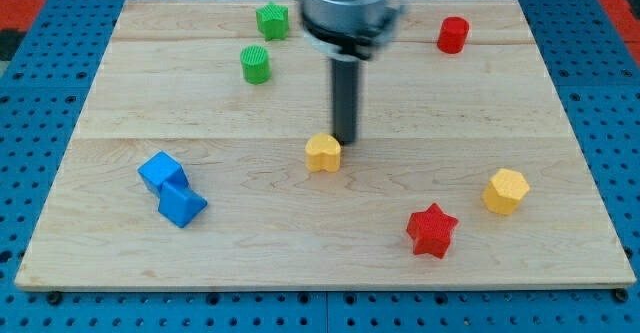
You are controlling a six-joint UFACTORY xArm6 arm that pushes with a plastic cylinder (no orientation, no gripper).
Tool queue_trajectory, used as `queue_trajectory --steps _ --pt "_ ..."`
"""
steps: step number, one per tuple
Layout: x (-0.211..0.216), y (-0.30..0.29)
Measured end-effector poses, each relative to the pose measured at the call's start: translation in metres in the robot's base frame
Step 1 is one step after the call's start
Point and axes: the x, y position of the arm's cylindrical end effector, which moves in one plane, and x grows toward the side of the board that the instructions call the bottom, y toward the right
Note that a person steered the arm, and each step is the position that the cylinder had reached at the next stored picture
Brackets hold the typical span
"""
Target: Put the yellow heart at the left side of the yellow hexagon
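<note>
The yellow heart (322, 153) lies near the middle of the wooden board. The yellow hexagon (506, 191) lies far to its right, near the board's right edge and slightly lower. My tip (346, 139) stands just at the heart's upper right, touching or almost touching it. The rod rises straight up to the arm's grey body at the view's top.
A red star (432, 230) lies lower left of the hexagon. A red cylinder (453, 35) is at the upper right. A green star-like block (271, 20) and a green cylinder (256, 65) are at the upper left. Two blue blocks (171, 188) sit together at the lower left.
</note>
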Motion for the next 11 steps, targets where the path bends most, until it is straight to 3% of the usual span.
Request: queue_trajectory --steps 1,2,3,4,5,6,8,9,10,11 --pt "-0.014 -0.084" --pt "-0.057 -0.102" --pt "0.006 -0.16" --pt "0.031 -0.117" --pt "0.023 -0.063" --pt "0.001 -0.119" --pt "0.033 0.021" --pt "0.02 0.024" --pt "-0.036 -0.028" --pt "-0.034 0.049"
